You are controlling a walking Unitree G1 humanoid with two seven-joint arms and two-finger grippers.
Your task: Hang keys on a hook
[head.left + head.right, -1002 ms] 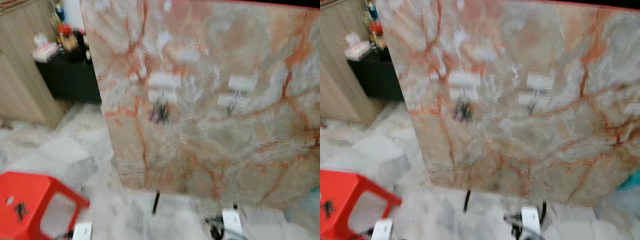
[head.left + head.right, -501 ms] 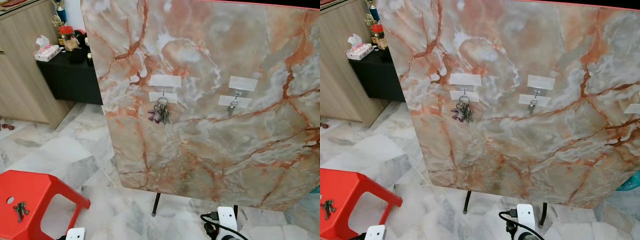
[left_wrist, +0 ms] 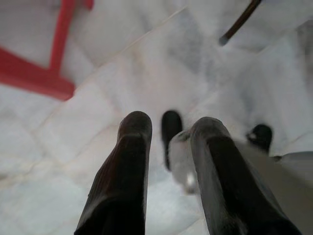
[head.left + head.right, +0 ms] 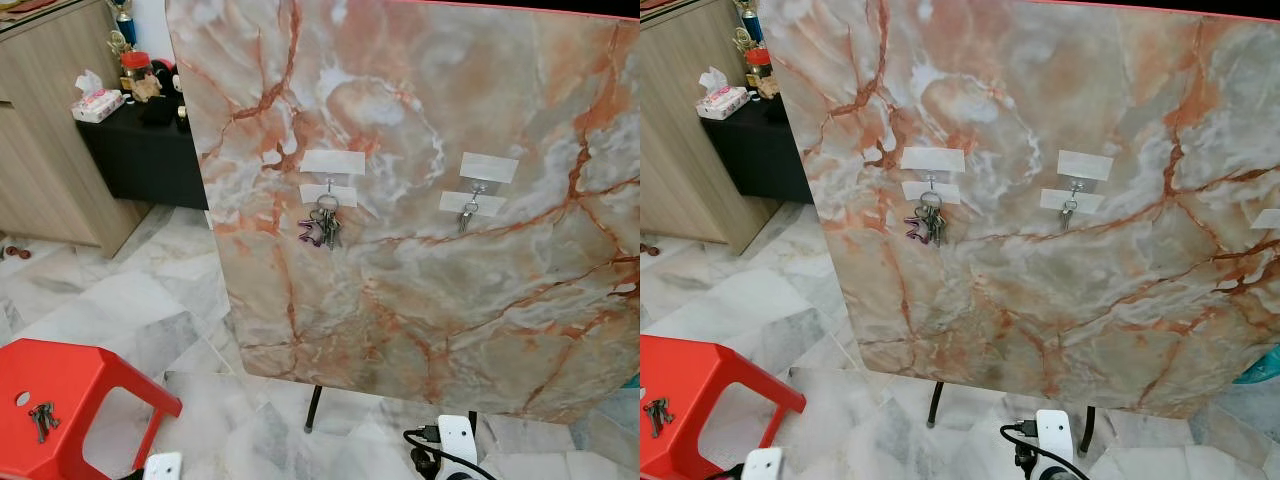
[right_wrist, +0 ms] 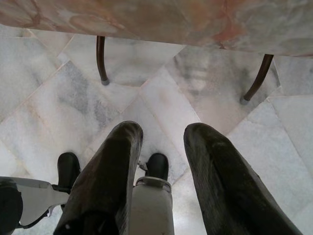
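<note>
White marble floor tiles (image 4: 120, 300) spread out below me, and a tall marble-patterned board (image 4: 420, 290) stands upright on thin dark legs (image 5: 101, 61) ahead. Far to the left of the board, a wooden cabinet (image 4: 40, 130) stands beside a low black desk (image 4: 140, 150) carrying a tissue box (image 4: 97, 103) and small jars. Low and left of the board sits a red plastic stool (image 4: 60, 390), and a bunch of keys (image 4: 41, 418) lies on its seat, well apart from the board. On the board's left part, a hook (image 4: 328, 185) between two white adhesive strips holds a key bunch (image 4: 321, 222) with a purple piece. To the right on the board, a second hook (image 4: 477, 188) carries a single small key (image 4: 466, 214).

My left fingers (image 3: 168, 166) hang over the floor near the stool's red frame, parted with nothing between them. My right fingers (image 5: 161, 171) hang below the board's lower edge, likewise spread and empty, above the tiles.
</note>
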